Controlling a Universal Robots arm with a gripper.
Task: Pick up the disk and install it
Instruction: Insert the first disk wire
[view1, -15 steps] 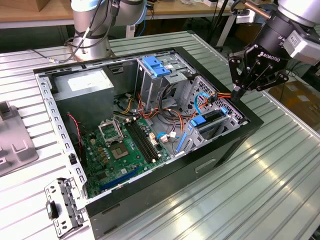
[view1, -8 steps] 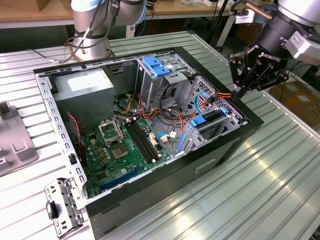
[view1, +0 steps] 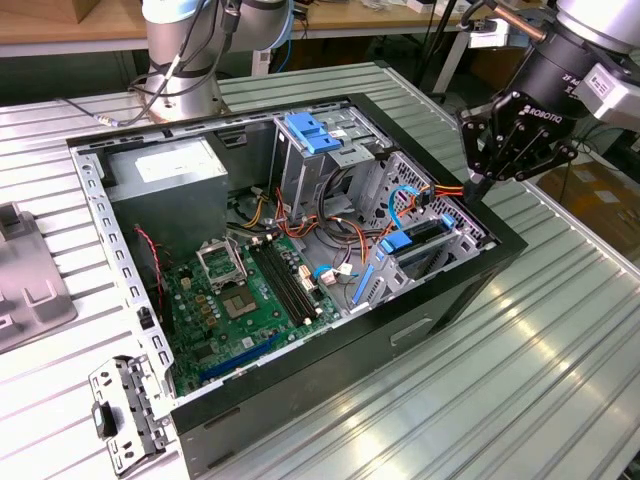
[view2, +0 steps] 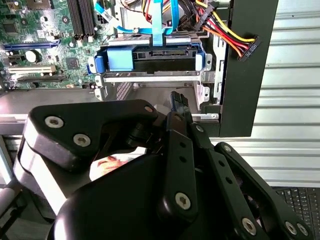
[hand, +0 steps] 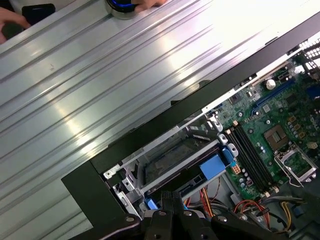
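The open case (view1: 330, 350) is lying on its side on the ribbed metal bench (view1: 560, 330). The disk (view2: 165, 56) is sitting inside it, in the metal cage (view2: 150, 78) at the case's corner toward the exterior view's right. The disk is resting in one slot of this cage, next to an empty slot. Its blue rails (view2: 98, 65) are showing at its ends, and a flat blue cable (view2: 159, 20) is running to the connector on its edge. The hand (view1: 478, 186) is hovering over the black rim of the case beside this cage, near the disk but apart from it; I cannot tell if the tips are touching the rim. Its fingers (view2: 179, 115) are pressing together, clenched, and are grasping nothing. A bundle of red, yellow and black wires (view2: 225, 30) is hanging over the rim, and its black plug (view2: 248, 48) is lying free against the black wall. The motherboard (view1: 250, 300) is covering the case's floor, and a grey box (view1: 165, 175) is sitting in the opposite corner.
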